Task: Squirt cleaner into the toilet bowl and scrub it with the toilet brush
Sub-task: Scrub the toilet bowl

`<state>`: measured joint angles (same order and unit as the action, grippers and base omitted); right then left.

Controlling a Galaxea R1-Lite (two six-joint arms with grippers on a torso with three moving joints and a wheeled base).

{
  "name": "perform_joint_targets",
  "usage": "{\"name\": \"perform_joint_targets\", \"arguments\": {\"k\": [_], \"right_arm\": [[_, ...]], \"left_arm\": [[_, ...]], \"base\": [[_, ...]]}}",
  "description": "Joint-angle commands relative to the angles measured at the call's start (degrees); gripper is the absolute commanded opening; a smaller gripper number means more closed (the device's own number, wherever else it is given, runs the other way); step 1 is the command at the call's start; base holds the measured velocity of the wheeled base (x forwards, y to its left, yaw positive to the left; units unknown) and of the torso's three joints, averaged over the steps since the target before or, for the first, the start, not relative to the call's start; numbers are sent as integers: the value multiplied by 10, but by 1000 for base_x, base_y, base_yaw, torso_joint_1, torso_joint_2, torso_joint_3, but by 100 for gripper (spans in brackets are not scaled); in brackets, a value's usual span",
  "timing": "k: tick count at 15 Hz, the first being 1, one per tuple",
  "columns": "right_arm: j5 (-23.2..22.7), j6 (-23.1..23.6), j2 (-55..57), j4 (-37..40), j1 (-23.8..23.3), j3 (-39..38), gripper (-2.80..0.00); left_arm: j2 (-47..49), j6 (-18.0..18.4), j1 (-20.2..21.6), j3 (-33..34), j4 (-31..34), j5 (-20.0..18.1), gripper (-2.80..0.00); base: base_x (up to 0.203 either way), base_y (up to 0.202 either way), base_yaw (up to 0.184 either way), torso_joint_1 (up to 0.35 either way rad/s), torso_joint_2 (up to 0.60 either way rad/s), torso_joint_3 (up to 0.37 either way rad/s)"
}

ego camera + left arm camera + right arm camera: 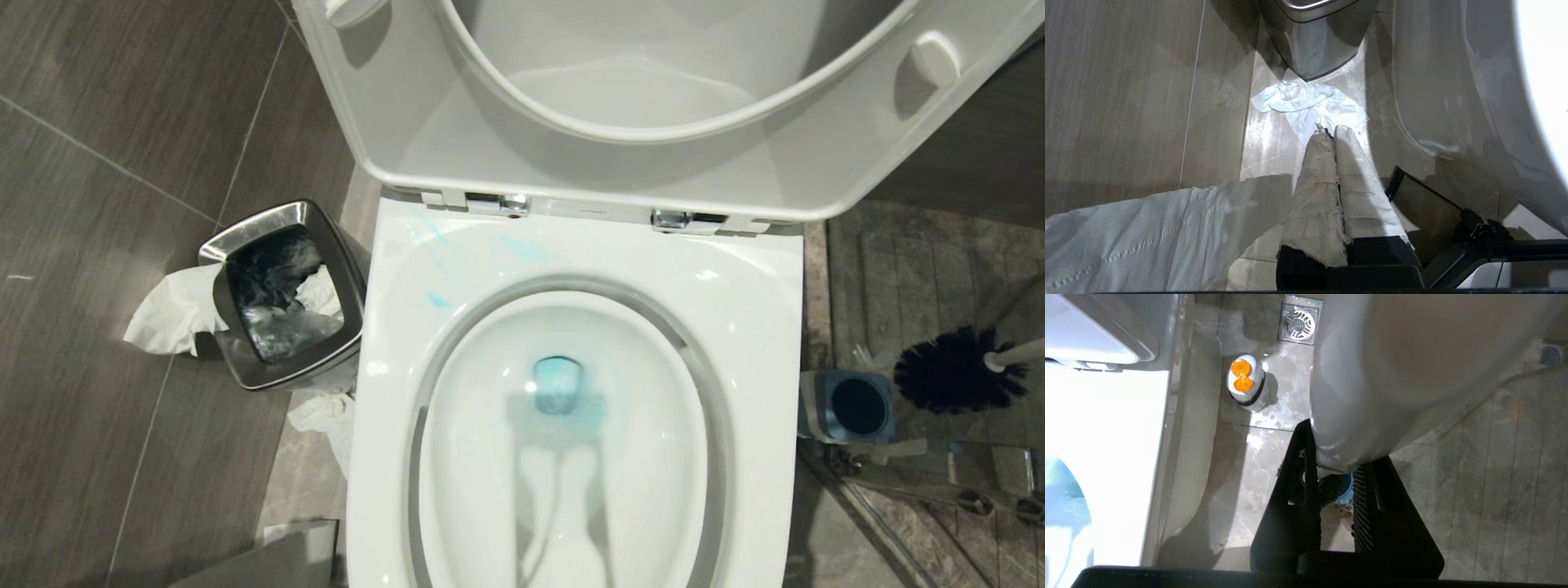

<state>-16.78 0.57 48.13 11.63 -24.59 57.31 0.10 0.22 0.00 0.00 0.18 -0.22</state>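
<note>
Held between the black fingers of the right gripper [1337,486], the toilet brush [951,369] was seen with its grey-white handle clamped close above the dark bristle head. In the head view that black bristle head hung just beside and slightly above the square blue-and-grey holder [849,406], on the floor to the right of the toilet. The handle ran from the head out toward the right edge of that view, roughly level, so the brush's long axis pointed across toward the toilet bowl [563,441].

That bowl lay to the left of the brush head, past the toilet's right rim, and its water was tinted pale blue with cleaner [559,384]. Thin blue smears were also visible on the rear left part of the rim. The squirting step was judged done and the scrubbing not yet begun; a leftward carry over the rim was judged to be what came next.

A white bottle with an orange cap [1247,381] stood on the wet floor beside the toilet's base, near a floor drain [1299,323].

On the other side, the left gripper [1329,134] was parked low by the steel waste bin [282,290], its wrapped fingers pressed together on nothing, above a crumpled tissue [1306,102].
</note>
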Motion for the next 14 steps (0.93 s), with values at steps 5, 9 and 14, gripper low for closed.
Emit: {"name": "perform_joint_targets", "arguments": {"k": [5,9,14], "right_arm": [[-1,0,4,2,0,3,-280],[-5,-6,0,16,1,5,-280],[-26,-21,3,91,2,68,-280]], "left_arm": [[0,1,0,0,-1,0,-280],[0,2,-1,0,0,0,-280],[0,2,-1,0,0,0,-280]], "base": [[0,0,0,0,0,0],[0,0,0,0,0,0],[0,0,0,2,1,158]]}}
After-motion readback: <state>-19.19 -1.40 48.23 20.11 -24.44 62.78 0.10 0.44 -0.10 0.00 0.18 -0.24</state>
